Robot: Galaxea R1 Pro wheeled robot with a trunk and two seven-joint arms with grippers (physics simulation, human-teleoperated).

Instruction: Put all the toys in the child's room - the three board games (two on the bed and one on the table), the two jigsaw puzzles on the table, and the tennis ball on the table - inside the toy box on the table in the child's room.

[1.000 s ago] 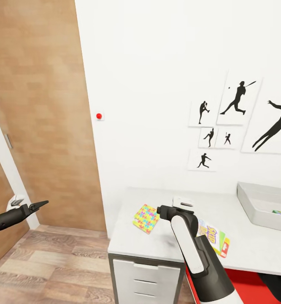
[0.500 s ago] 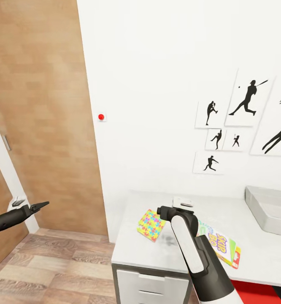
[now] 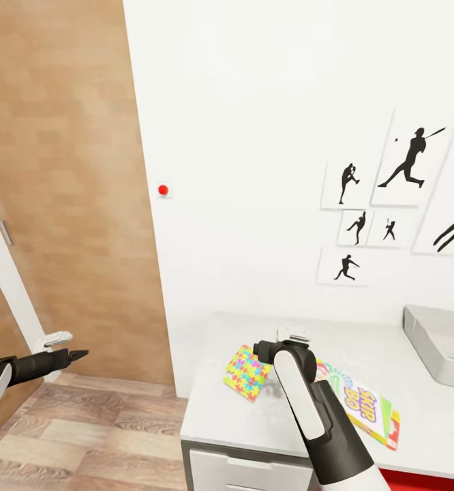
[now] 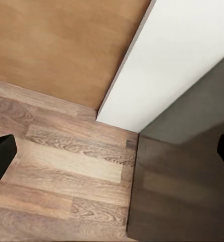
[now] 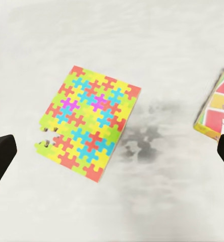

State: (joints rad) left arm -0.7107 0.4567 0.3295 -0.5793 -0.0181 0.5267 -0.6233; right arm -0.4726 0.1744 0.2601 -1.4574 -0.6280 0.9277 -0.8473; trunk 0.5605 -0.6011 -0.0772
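A jigsaw puzzle (image 3: 246, 372) (image 5: 88, 128) of bright interlocking pieces lies flat near the left end of the light-grey table (image 3: 240, 416). Right of it lies a yellow, green and red board game (image 3: 368, 408) (image 5: 216, 112) with big letters. My right arm reaches over the table between them. In the right wrist view, my right gripper (image 5: 112, 156) hangs open above the puzzle, holding nothing. The grey toy box (image 3: 437, 339) stands at the table's far right. My left gripper (image 3: 78, 354) (image 4: 112, 154) is open over the wood floor, left of the table.
A brown wooden door (image 3: 63, 204) stands to the left, with a white frame (image 3: 9, 286). Baseball silhouette pictures (image 3: 411, 160) hang on the white wall above the table. White drawers (image 3: 247, 474) sit under its left end. A dark panel (image 4: 185, 176) lies near my left gripper.
The camera has turned slightly, so the table's things sit further right in the picture. My left arm has dropped lower and reached further into view. My right gripper stays open over the table.
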